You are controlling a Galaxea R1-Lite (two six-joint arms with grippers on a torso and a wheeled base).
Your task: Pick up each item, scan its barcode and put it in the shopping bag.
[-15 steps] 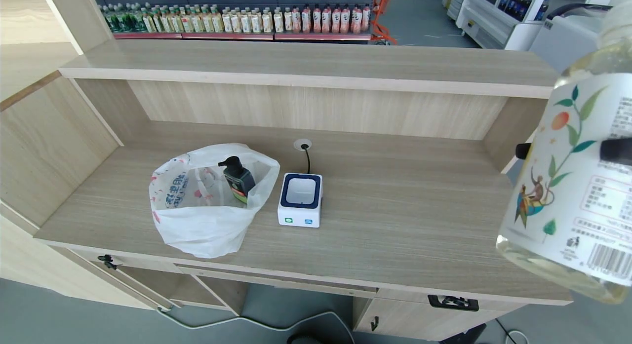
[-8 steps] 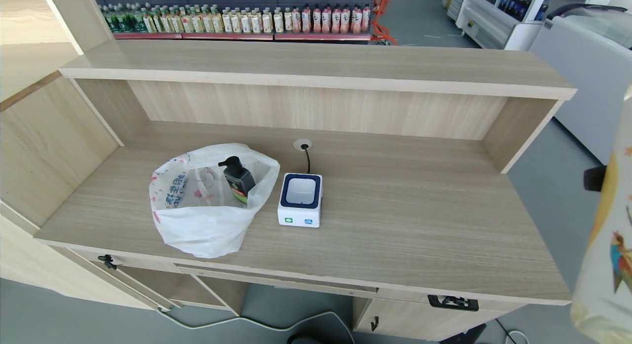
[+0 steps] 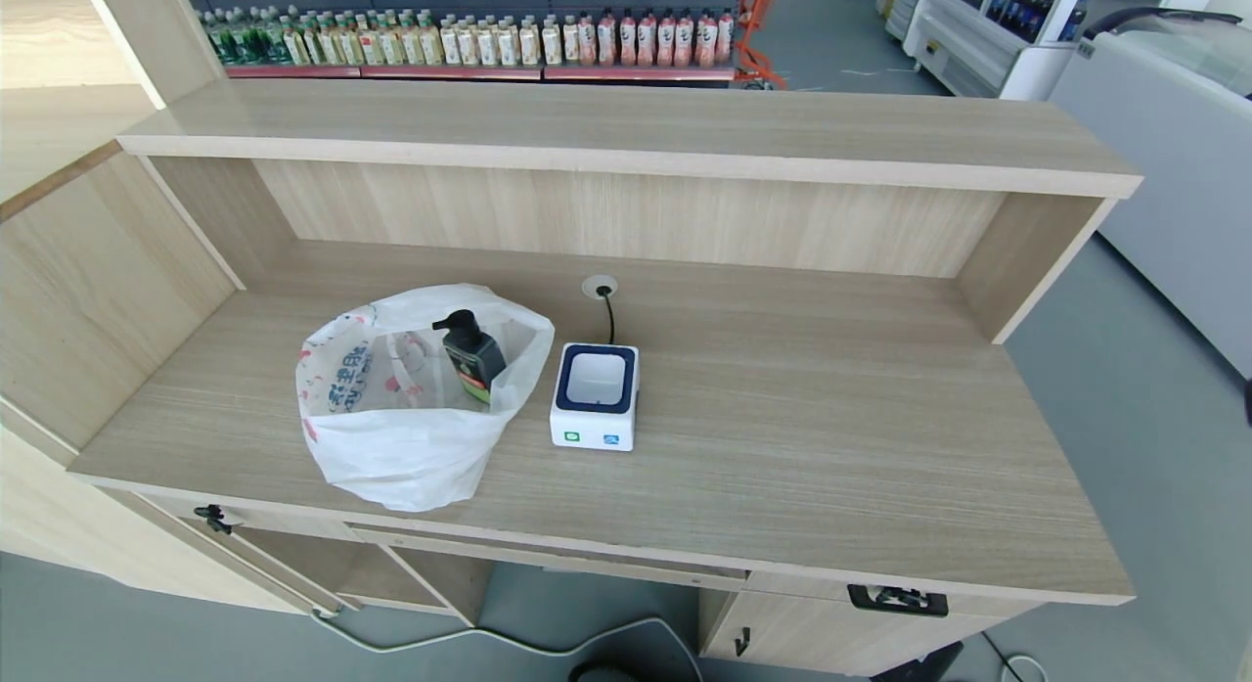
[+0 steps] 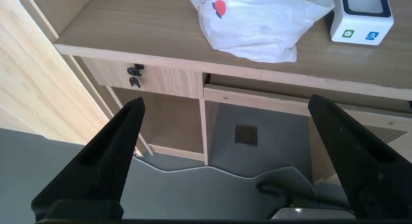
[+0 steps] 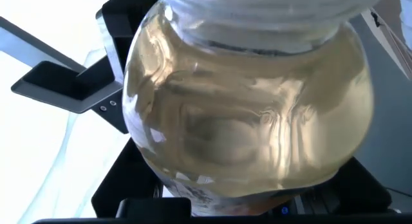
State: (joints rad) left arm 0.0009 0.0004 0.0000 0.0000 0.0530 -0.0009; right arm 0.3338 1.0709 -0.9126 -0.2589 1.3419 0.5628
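A white shopping bag (image 3: 411, 418) stands open on the wooden counter (image 3: 831, 447), with a dark pump bottle (image 3: 471, 361) upright inside it. Just right of the bag sits the white and blue scanner (image 3: 595, 396). My right gripper (image 5: 219, 147) is shut on a clear bottle (image 5: 251, 108) of pale yellow drink, seen side-on in the right wrist view. My left gripper (image 4: 226, 102) is open and holds nothing. It hangs low in front of the counter, with the bag (image 4: 257, 24) and the scanner (image 4: 362, 18) beyond it.
A raised shelf (image 3: 626, 124) and side walls enclose the counter on three sides. Drawers with black handles (image 3: 897, 599) sit under its front edge. A cable (image 3: 440, 643) lies on the floor. Chest freezers (image 3: 1174, 124) stand at the right.
The drink bottle in my right gripper has slid off to the right and left the head view. The bag, pump bottle and scanner have not moved.
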